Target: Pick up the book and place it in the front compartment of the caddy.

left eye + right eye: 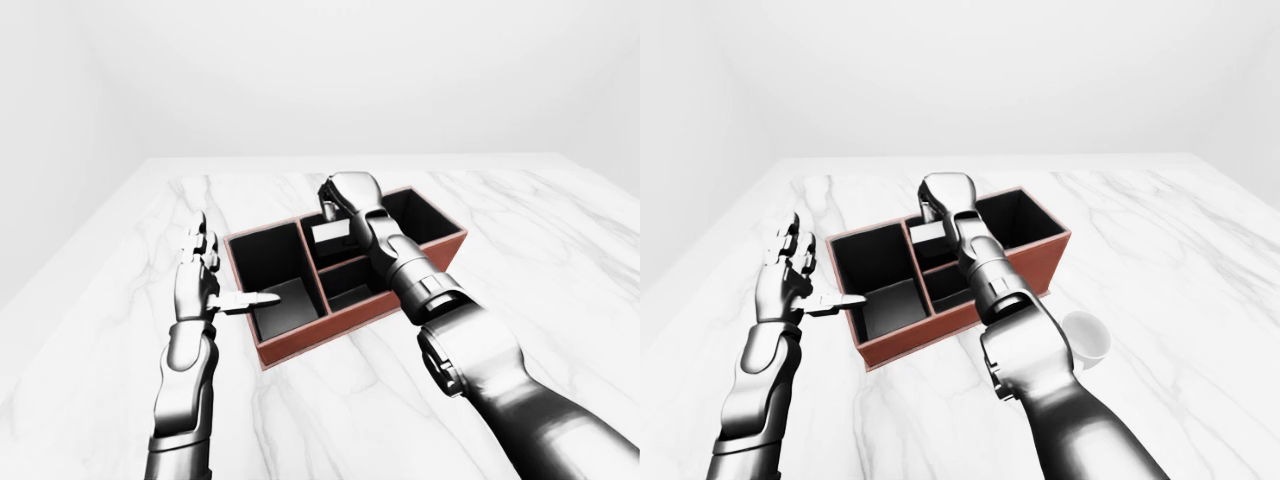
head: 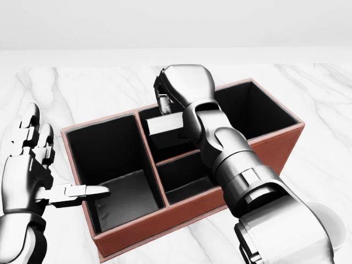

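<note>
Book: the book (image 2: 165,127) hangs just under the right robot hand (image 2: 168,102), at 6 o'clock of it in the head view, over the middle compartment at the caddy's top side; its pale face is tilted a little and its lower edge dips below the caddy's rim.

Right robot hand: fingers (image 2: 163,102) point down and pinch the book's upper edge — the grip reads as closed on it, though the fingertips are partly hidden by the knuckles.

Right arm: enters the head view from the bottom right, at about 5 o'clock, and reaches up across the caddy's middle, the wrist bent down over the book.

Left robot hand: the left robot hand (image 2: 33,170) stands at 9 o'clock of the caddy, palm upright, fingers spread and pointing up; one finger (image 2: 82,192) sticks out sideways over the rim of the left compartment — it holds nothing.

Caddy: one caddy (image 2: 126,230), red-brown outside and black inside, on the white marble desk (image 1: 330,400).

Counts: one book; four compartments — one large at the left, two small in the middle, one large at the right; two robot hands.

Other: a white cup (image 1: 1084,338) sits on the desk at 4 o'clock of the caddy, well clear of it.
</note>
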You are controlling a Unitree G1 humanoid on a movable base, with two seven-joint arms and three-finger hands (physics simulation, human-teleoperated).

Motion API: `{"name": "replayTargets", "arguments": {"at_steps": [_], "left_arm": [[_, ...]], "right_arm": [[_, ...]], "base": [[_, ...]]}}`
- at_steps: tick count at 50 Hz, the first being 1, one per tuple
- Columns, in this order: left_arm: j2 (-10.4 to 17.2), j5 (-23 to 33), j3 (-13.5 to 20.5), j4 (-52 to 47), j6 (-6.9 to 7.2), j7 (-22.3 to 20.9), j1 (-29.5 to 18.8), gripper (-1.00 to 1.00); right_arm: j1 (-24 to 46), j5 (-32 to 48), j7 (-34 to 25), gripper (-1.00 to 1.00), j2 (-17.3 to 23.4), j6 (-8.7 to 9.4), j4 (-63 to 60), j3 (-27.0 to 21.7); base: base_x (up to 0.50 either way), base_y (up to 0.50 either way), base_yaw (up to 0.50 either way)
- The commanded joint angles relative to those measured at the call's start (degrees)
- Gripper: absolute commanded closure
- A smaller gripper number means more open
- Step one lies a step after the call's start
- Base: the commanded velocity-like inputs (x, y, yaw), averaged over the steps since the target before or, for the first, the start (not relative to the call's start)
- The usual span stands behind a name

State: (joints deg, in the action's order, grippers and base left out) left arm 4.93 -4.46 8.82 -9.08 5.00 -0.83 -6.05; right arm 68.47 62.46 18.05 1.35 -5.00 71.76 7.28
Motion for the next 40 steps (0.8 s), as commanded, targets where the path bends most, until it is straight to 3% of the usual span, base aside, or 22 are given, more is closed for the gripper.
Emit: {"name": "replayTargets", "arguments": {"at_steps": [1,37,38,39,40], "left_arm": [[0.0,0.0,-0.1,-0.7,0.0,0.2,0.1,-1.0],[0.0,-0.3,0.2,-2.3,0.0,0.4,0.3,-1.0],[-0.1,-0.3,0.2,-2.4,0.0,0.4,0.3,-1.0],[-0.1,-0.3,0.1,-2.3,0.0,0.4,0.4,-1.0],[-0.1,-0.3,0.2,-2.3,0.0,0.4,0.3,-1.0]], "right_arm": [[0.6,1.2,3.3,1.0,0.0,0.0,0.1,-1.0],[0.6,3.9,6.0,1.0,-1.2,0.0,2.4,-0.7],[0.9,4.7,8.0,0.27,-1.1,0.0,2.3,-0.4],[1.0,5.4,8.0,-1.0,-1.1,0.0,2.6,0.0],[0.8,6.0,8.7,-1.0,-1.1,0.0,2.6,0.1]], "base": [[0.0,0.0,0.0],[0.0,0.0,0.0],[0.0,0.0,0.0],[0.0,0.0,0.0],[0.0,0.0,0.0]]}}
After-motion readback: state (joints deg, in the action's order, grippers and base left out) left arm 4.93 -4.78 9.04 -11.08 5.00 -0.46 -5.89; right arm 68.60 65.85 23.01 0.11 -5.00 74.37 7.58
